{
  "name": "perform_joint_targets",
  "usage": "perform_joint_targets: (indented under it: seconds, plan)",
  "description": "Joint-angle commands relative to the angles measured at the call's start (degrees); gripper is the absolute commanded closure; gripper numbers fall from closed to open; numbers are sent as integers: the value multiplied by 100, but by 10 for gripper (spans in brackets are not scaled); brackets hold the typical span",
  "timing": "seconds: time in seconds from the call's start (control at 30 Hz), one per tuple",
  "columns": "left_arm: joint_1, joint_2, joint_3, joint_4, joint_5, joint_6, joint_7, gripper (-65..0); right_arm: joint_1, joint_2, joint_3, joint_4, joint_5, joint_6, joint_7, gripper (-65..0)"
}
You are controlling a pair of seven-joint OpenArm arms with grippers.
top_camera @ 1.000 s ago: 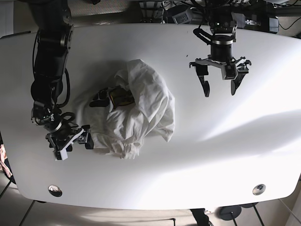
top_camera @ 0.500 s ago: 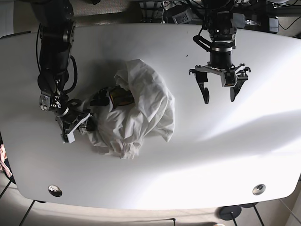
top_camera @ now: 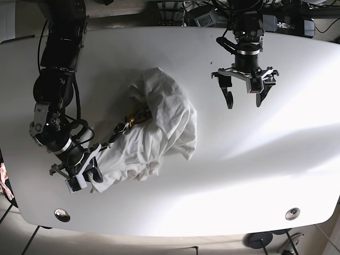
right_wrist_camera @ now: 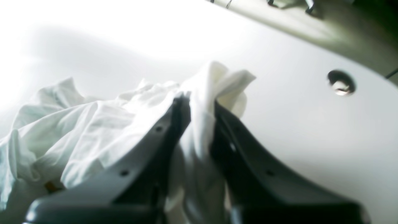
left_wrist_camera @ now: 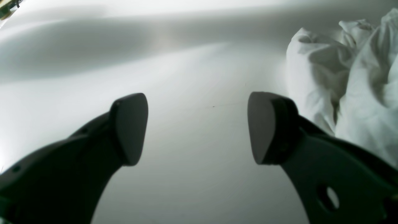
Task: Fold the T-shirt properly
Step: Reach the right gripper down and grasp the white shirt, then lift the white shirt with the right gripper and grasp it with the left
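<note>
A: What is on the left of the base view?

B: The right gripper (top_camera: 86, 178) sits near the front left of the white table (top_camera: 276, 159), its fingers (right_wrist_camera: 174, 124) pinched together on a fold of the white T-shirt (top_camera: 154, 127). In the right wrist view the cloth (right_wrist_camera: 199, 102) sticks up between the two dark fingers.

A: And the shirt itself?

B: It lies crumpled in a heap left of the table's middle, one edge drawn out toward the near left corner where the right gripper grips it. A dark and orange print (top_camera: 127, 123) shows among the folds.

A: And to the right?

B: The left gripper (top_camera: 243, 102) hangs over bare table toward the far right, its jaws spread wide with nothing between them. It is well apart from the shirt, which shows at the right edge of the left wrist view (left_wrist_camera: 351, 81).
</note>
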Motion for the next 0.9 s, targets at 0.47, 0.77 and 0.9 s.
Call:
perform_joint_targets:
  seconds: [0.47, 0.77, 0.9]
  plan:
    - [-58, -178, 36, 593, -1170, 4, -171, -472, 3702, -93, -1167, 1194, 31, 16, -1344, -21]
    - [-23, -415, 326, 743, -1328, 4, -180, -474, 5560, -418, -1668, 33, 31, -2, -1344, -21]
    - [-58, -468, 677, 734, -1328, 4, -180, -475, 5560, -541, -1668, -28, 31, -2, -1344, -21]
